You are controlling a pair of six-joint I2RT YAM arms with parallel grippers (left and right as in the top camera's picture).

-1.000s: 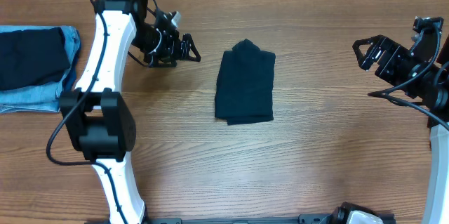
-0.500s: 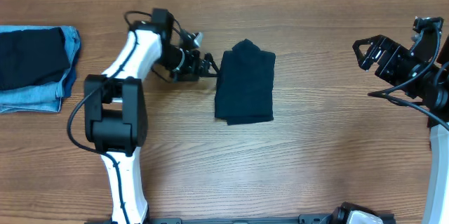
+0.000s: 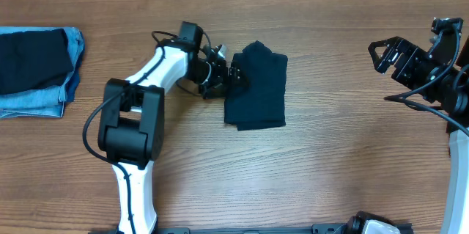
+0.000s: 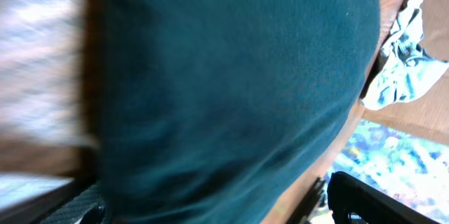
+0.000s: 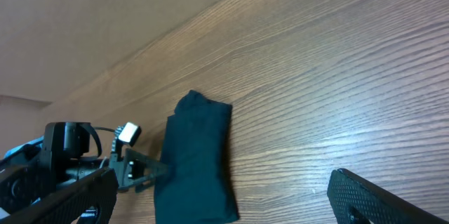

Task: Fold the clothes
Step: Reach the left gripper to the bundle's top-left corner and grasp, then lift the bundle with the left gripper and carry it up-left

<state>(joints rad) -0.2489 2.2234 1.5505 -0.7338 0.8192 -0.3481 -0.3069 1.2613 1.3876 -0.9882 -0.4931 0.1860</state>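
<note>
Plainly, little writing is offered: a small white tag [image 5: 127,133] is seen on the left arm's wrist, but it is too small for anything on it to be read.

The shirt [image 3: 255,91] is laid on the wooden table [image 3: 330,153], a little right of the middle. It is folded into an upright oblong, plain and dark navy. Its long sides are straight, a small hump of cloth is raised at the top edge, and an extra layer is shown at the bottom left corner. From the right wrist the shirt [image 5: 195,157] is seen as a narrow dark slab lying flat on the wood grain. In the left wrist view the shirt [image 4: 231,90] fills about half the frame as a blurred, teal-tinged dark surface.

The left gripper [image 3: 227,78] is placed at the shirt's left edge, near its upper part. Its fingers are spread wide, one at each lower corner of its own camera's view, and nothing is clamped between them. Whether the tips touch the cloth cannot be told. The right gripper [image 3: 375,56] is held at the table's right side, well apart from the shirt, with its jaws parted wide and empty.

At the table's far left edge a pile [image 3: 44,80] is seen, well apart from the shirt: a dark navy piece [image 3: 29,58] is set on top of light blue denim [image 3: 37,102].
</note>
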